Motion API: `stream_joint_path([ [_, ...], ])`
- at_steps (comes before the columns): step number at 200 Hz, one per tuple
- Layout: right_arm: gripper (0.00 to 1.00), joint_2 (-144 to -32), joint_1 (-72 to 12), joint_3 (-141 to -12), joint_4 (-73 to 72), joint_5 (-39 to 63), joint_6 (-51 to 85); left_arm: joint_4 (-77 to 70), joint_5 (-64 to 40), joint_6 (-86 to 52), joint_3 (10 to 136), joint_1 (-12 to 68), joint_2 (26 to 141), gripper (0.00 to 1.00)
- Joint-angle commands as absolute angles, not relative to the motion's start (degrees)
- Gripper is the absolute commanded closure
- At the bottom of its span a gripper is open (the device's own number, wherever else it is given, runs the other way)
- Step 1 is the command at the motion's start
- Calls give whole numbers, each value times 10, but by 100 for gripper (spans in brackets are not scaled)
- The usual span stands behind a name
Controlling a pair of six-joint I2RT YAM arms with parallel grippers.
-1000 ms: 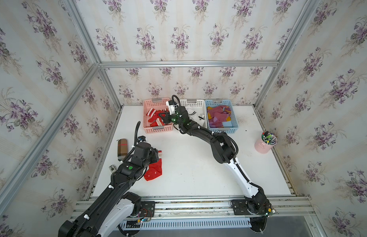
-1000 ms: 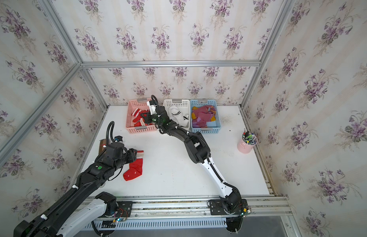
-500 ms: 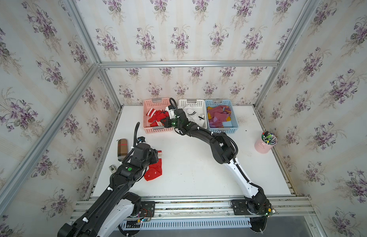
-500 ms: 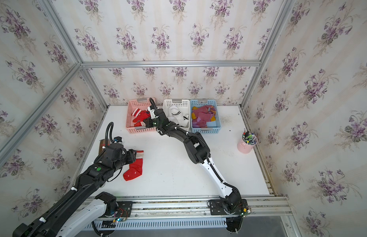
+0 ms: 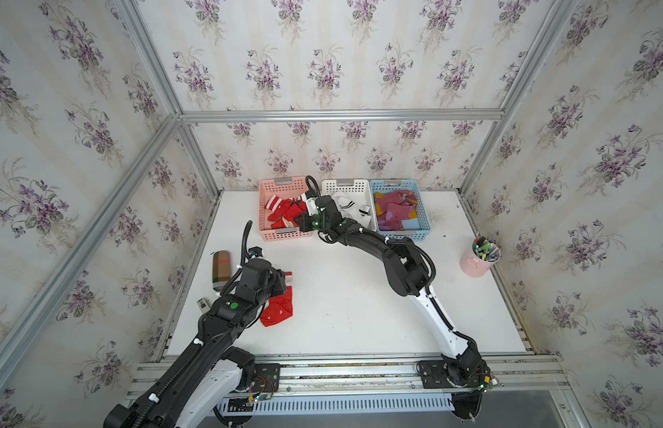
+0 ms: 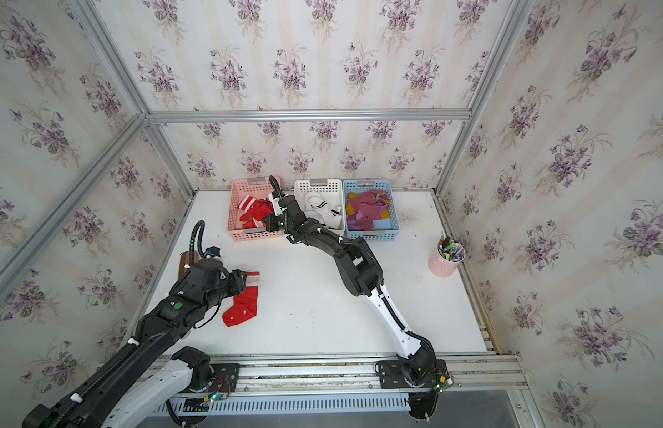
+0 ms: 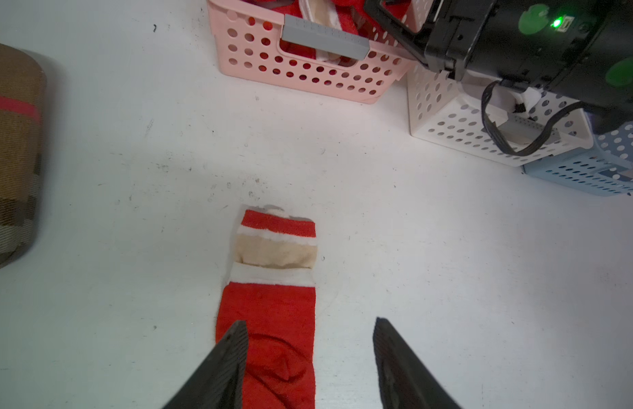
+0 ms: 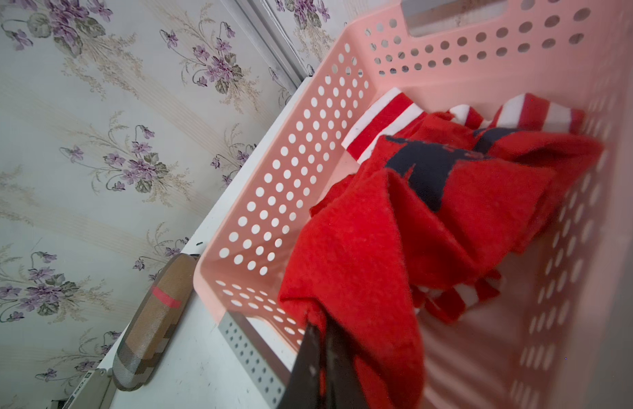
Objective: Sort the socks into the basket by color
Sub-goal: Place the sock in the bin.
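Observation:
A red sock with a white and beige cuff lies flat on the white table. My left gripper hangs open just over it. One finger is above the red fabric and the other is over bare table. My right gripper is inside the pink basket, shut on a red sock with a dark pattern that drapes onto other red socks. White socks fill the white basket. Maroon socks lie in the blue basket.
A brown plaid case lies by the left wall, close to my left arm. A pink cup of pens stands at the right edge. The three baskets line the back wall. My right arm arches across the table's middle.
My right gripper has come down and toward the front of the pink basket with the red sock in it. The left arm has hardly moved.

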State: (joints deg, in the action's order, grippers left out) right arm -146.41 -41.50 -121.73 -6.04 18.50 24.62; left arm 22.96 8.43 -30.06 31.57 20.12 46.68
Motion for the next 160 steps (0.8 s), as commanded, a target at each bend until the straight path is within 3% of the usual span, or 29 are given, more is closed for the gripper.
stream_joint_path([
  [1,88,-1433,-416,-1214,-80,198,234,229,84,-305,316,202,465,41],
  [46,77,-1406,-417,-1212,-90,224,228,225,86,-304,316,200,469,41],
  [81,75,-1389,-418,-1198,-98,224,227,221,85,-303,317,202,475,41],
  [160,80,-1440,-418,-1271,-65,201,222,207,78,-302,319,201,493,41],
])
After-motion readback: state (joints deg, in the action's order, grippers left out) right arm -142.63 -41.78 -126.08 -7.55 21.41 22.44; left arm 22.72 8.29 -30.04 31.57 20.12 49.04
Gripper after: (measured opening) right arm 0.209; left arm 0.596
